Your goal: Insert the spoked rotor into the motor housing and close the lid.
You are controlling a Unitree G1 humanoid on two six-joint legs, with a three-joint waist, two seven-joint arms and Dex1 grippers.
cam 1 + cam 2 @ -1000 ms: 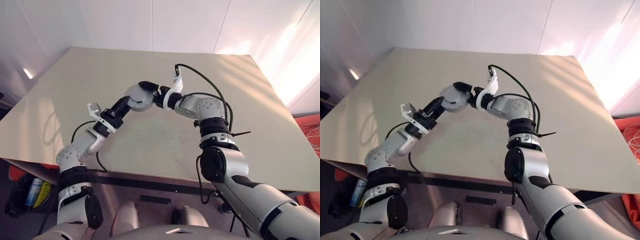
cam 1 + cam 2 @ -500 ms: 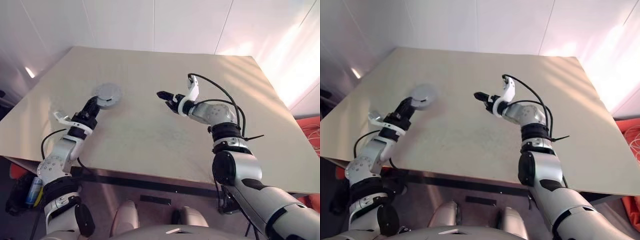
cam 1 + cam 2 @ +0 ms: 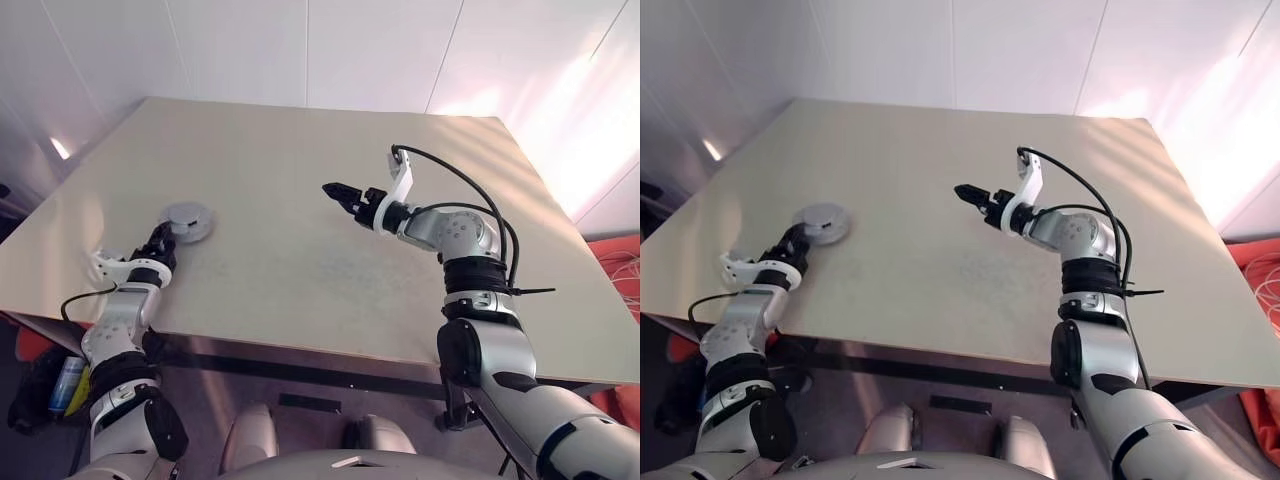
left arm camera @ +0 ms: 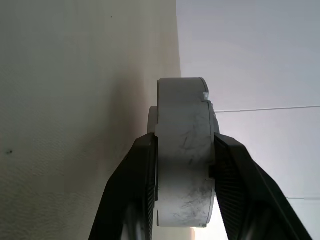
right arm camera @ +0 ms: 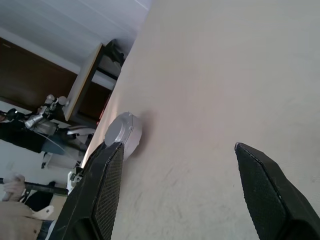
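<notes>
A thick pale-grey round body, which I take for the motor housing (image 3: 188, 218), lies flat and low over the left part of the beige table (image 3: 300, 270). My left gripper (image 3: 163, 240) is shut on its rim; in the left wrist view the two black fingers (image 4: 145, 165) clamp the housing (image 4: 182, 150) edge-on. Whether it touches the table I cannot tell. Its outside is closed and plain grey, and the spoked rotor and the lid are hidden from me. My right gripper (image 3: 334, 190) hovers open over the middle of the table, well apart from the housing (image 5: 122, 132), with nothing between its fingers (image 5: 107, 190).
The table's left edge (image 3: 60, 190) runs close to the housing, and its front edge (image 3: 300, 360) is near my body. Past the left edge stand a dark shelf (image 5: 95, 75) and some equipment. Orange material (image 3: 615, 250) lies beyond the right edge.
Both grippers met at the housing over the table's middle. My left arm has since swung left and down with the housing, and the right gripper has drawn back to the right.
</notes>
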